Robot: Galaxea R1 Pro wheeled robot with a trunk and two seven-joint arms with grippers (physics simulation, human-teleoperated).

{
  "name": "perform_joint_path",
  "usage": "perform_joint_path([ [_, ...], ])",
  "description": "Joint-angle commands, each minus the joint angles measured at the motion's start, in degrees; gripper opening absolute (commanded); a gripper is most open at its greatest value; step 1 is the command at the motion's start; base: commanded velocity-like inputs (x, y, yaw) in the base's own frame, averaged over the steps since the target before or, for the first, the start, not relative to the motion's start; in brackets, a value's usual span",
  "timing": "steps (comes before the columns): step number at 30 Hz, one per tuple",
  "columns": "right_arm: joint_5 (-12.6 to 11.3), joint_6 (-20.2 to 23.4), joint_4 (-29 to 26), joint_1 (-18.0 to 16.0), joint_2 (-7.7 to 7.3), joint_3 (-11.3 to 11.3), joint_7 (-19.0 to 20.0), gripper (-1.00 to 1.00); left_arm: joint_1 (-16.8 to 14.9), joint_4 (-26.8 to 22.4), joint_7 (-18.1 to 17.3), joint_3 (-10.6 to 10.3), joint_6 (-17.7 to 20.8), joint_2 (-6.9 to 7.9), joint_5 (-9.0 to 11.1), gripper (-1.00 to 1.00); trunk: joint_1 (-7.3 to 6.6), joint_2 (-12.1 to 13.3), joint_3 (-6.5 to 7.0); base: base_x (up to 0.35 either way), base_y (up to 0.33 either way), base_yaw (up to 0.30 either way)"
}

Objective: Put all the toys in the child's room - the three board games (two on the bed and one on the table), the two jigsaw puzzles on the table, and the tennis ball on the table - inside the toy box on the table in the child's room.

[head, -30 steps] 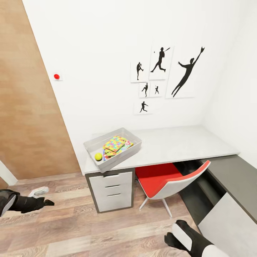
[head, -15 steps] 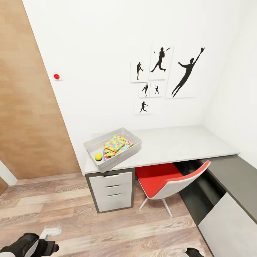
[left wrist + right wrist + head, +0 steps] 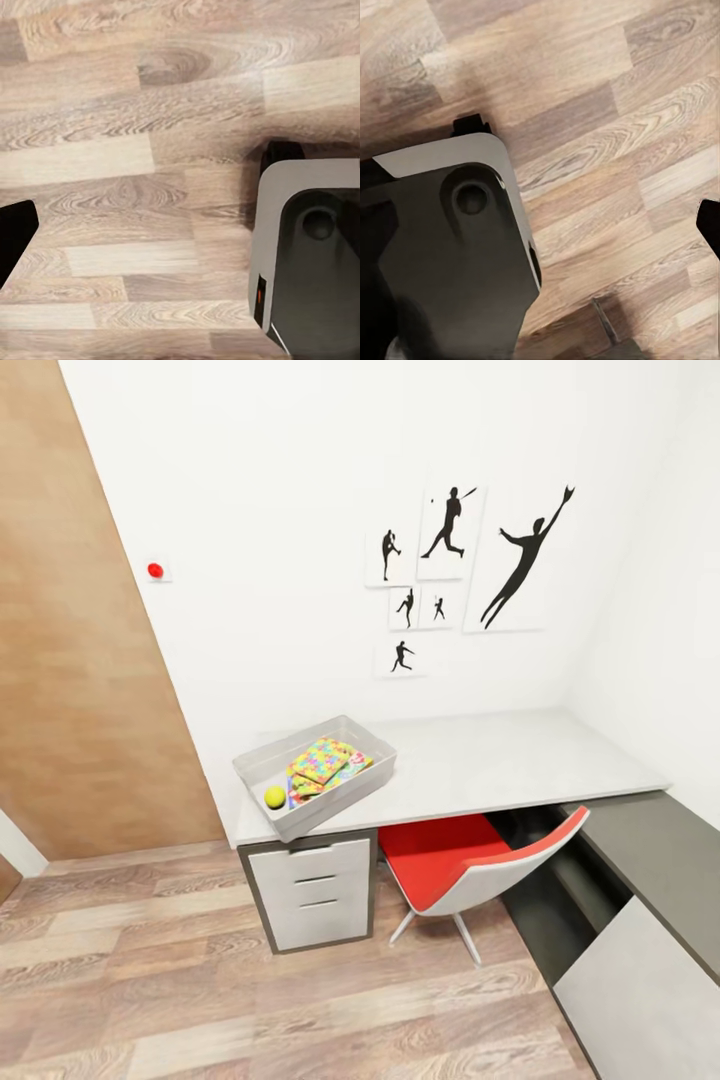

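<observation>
At centre frame the toy box [image 3: 315,773] on the table [image 3: 500,760] held puzzles [image 3: 318,762] and ball [image 3: 275,797]; gripper states could not be told; next fetch should approach squarely.

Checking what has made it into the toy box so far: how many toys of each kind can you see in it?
Inside the toy box:
Tennis ball: 1
Jigsaw puzzles: at least 1 visible, stacked, exact count unclear
Board games: at least 1 edge visible beneath
Total clearly countable: 3

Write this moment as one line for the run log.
toy box on table: holds jigsaw puzzles, tennis ball | wrist cameras: wood floor | grippers: state unclear
</observation>
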Motion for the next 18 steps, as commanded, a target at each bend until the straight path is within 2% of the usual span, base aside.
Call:
perform_joint_path([
  [1,-0.3,0.2,0.2,0.1,0.00,0.5,-0.1,1.00,0.3,0.1,0.2,-0.2,-0.2,-0.04,0.1,1.00,0.03,-0.1,-0.19,0.000,0.000,-0.062],
  [5,-0.3,-1.7,2.5,0.3,0.29,0.5,1.2,1.00,1.9,0.4,1.7,-0.2,-1.5,-0.23,0.1,1.00,0.03,-0.1,-0.54,0.000,0.000,-0.057],
  [11,-1.0,-8.2,7.0,0.4,0.63,0.4,1.9,1.00,3.9,0.5,3.0,-0.1,-2.5,-1.47,0.3,1.00,0.03,-0.1,-0.79,0.000,0.000,-0.016],
  [15,-1.2,-10.3,9.4,0.5,2.03,0.4,1.9,1.00,5.3,0.5,4.5,0.0,-2.7,-2.36,0.4,1.00,0.03,-0.1,-0.83,0.000,0.000,-0.003],
  [18,-1.1,-11.2,10.6,0.9,3.49,0.3,1.9,1.00,6.0,0.5,6.7,0.1,-2.8,-3.59,0.7,1.00,0.03,-0.1,-0.84,0.000,0.000,-0.001],
])
